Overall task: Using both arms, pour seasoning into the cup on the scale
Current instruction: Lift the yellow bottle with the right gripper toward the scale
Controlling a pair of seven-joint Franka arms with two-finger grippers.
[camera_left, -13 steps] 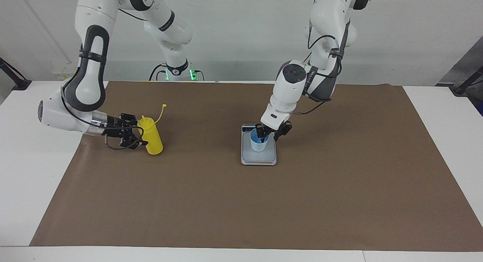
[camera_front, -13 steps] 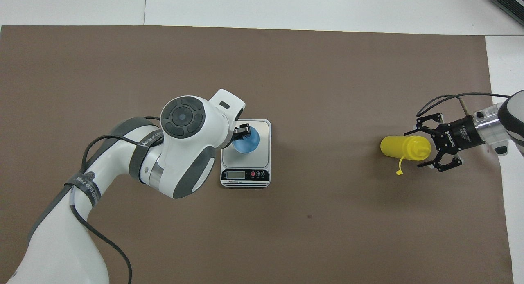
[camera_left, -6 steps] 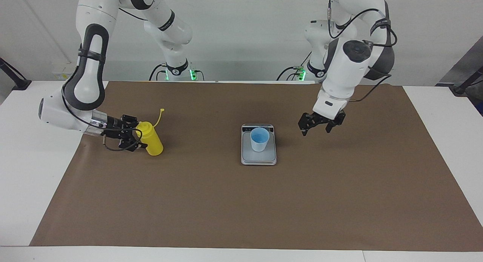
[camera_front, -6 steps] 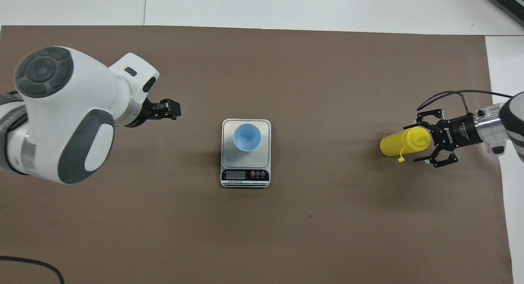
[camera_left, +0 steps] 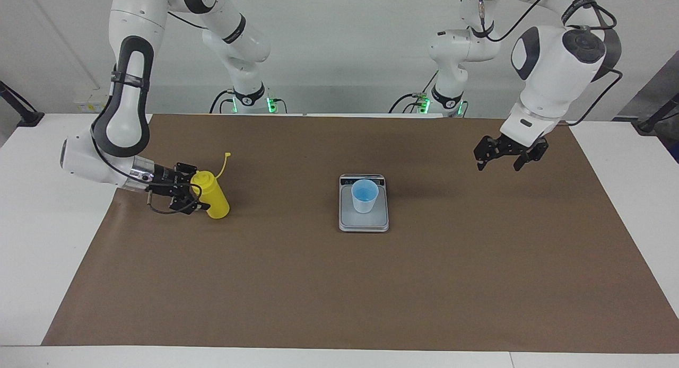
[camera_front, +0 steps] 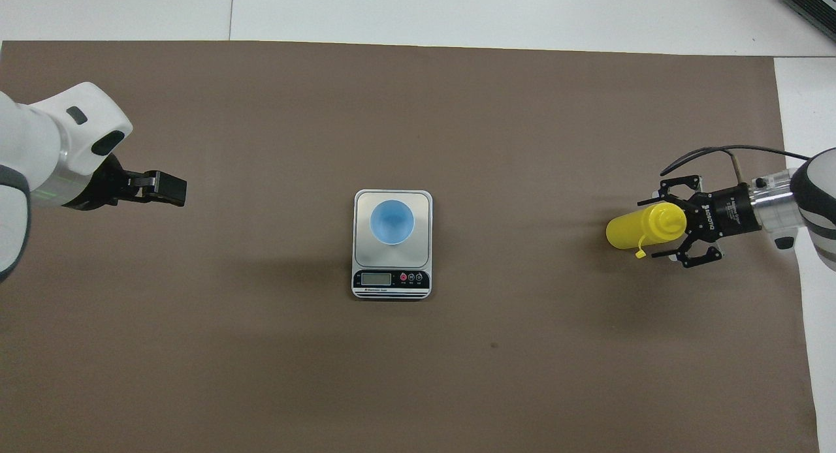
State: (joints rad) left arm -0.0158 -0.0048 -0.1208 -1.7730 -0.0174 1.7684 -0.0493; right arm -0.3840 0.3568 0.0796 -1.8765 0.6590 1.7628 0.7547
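Blue tapered cup (camera_left: 365, 196) on flat silver scale (camera_left: 364, 220).

A plain white wall (camera_left: 345, 50) rises past a white counter (camera_left: 42, 241) covered by a broad brown mat (camera_left: 339, 288).

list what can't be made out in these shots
- Scale display reading: too small in the overhead view; the cup partly hides that edge in the facing view.
- Whether the right gripper touches the yellow bottle: not clear in either view.
- Left gripper: seen end-on in the overhead view, arm cut off by the edge.
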